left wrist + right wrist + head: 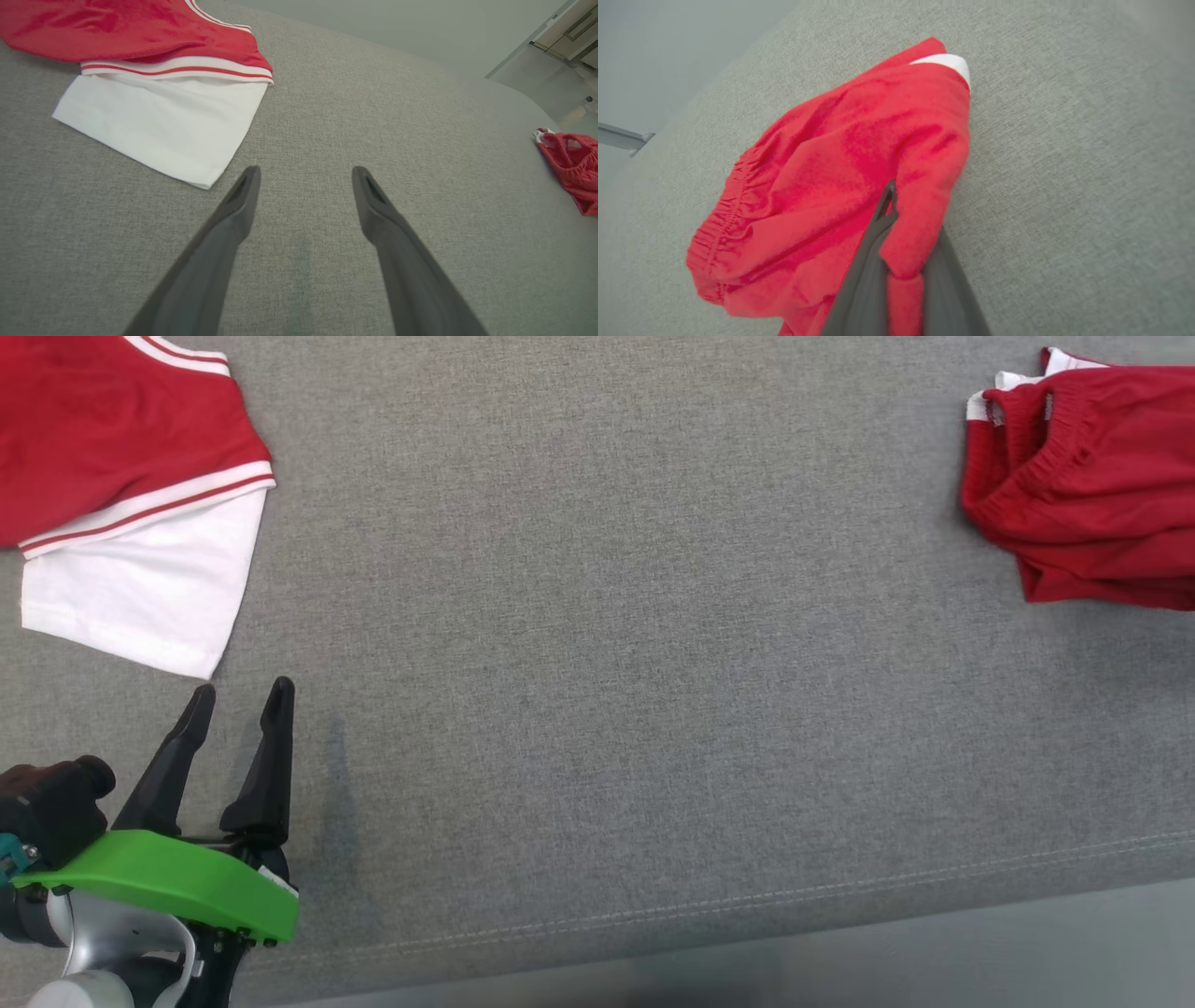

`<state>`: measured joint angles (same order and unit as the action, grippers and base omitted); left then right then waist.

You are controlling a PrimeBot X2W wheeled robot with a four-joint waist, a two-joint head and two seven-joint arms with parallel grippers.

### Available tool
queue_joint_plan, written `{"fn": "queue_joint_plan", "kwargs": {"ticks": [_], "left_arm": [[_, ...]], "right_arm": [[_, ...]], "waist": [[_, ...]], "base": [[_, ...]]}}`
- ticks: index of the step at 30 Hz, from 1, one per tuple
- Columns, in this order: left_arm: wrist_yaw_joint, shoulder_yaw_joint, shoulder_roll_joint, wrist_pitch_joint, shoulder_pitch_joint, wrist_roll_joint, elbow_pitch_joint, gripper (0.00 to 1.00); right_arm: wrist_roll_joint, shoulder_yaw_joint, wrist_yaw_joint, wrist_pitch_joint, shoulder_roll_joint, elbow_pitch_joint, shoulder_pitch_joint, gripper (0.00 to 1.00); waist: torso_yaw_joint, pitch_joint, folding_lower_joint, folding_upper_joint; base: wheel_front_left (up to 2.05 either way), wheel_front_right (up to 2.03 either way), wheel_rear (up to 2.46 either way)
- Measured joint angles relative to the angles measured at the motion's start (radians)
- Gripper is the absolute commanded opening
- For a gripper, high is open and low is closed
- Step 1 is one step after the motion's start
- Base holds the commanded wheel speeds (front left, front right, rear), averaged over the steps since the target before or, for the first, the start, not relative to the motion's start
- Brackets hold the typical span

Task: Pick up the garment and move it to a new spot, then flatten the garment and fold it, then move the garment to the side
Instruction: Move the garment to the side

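Between the closed dark fingers of the right end effector (911,217), looking along the wrist: a pinched fold of red shorts (840,186), clamped tight, elastic waistband (719,219) bunched off to the left and a scrap of white trim (948,63) at the far end. Lying folded in a layered bundle on the grey cloth-covered counter (616,644), at the far right from the head camera, partly cut off by the frame. Probably the move to the side, with the folding mostly done: gripped, but seemingly not yet lifted clear.

To do it well: keep the folded bundle together, shift it gently at the side of the counter, then let go slowly so that the folds stay in place. Only one fold in the grip, so no quick swings, for fear of a slip.

Low at the left, left end effector (241,693) with fingers parted and holding nothing, tips close over the counter; touching or not, cannot tell. Just beyond those tips, a red and white shirt (121,476), lying flat, white corner nearest. Wide stretch of bare grey between the two garments. Worth keeping the shorts well apart from the shirt. Along the near edge, a stitched seam (840,887) in the cover.
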<state>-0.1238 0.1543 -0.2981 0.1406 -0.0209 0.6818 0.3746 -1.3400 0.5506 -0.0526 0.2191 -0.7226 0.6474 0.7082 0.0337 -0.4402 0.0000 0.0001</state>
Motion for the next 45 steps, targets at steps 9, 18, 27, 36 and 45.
{"fn": "queue_joint_plan", "kwargs": {"ticks": [9, 18, 27, 36, 45], "left_arm": [[0.0, -0.004, 0.006, 0.018, 0.0, 0.0, 0.017, 1.0], [0.0, -0.028, 0.034, 0.017, 0.001, 0.0, 0.021, 1.0], [-0.001, -0.047, 0.044, 0.008, 0.002, 0.0, 0.017, 1.0], [-0.001, -0.046, 0.069, -0.003, 0.002, 0.0, -0.01, 1.0], [-0.001, -0.048, 0.096, -0.041, 0.002, 0.01, -0.049, 1.0]], "right_arm": [[0.063, 0.003, -0.002, -0.069, -0.02, 0.064, 0.0, 1.0], [0.066, 0.023, -0.002, -0.078, -0.011, 0.13, -0.016, 1.0], [0.072, 0.036, -0.002, -0.088, 0.008, 0.185, -0.063, 1.0], [0.086, 0.033, 0.01, -0.164, 0.012, 0.208, -0.074, 1.0], [0.125, -0.015, 0.055, -0.346, -0.023, 0.144, -0.072, 1.0]], "waist": [[0.006, 0.001, 0.0, 0.0], [0.011, 0.006, 0.0, 0.0], [0.02, 0.029, 0.0, 0.0], [0.026, 0.069, 0.0, 0.0], [0.023, 0.13, 0.0, 0.0]], "base": [[0.0, 0.0, 0.0], [0.0, 0.0, 0.0], [0.0, 0.0, 0.0], [0.0, 0.0, 0.0], [0.0, 0.0, 0.0]]}}
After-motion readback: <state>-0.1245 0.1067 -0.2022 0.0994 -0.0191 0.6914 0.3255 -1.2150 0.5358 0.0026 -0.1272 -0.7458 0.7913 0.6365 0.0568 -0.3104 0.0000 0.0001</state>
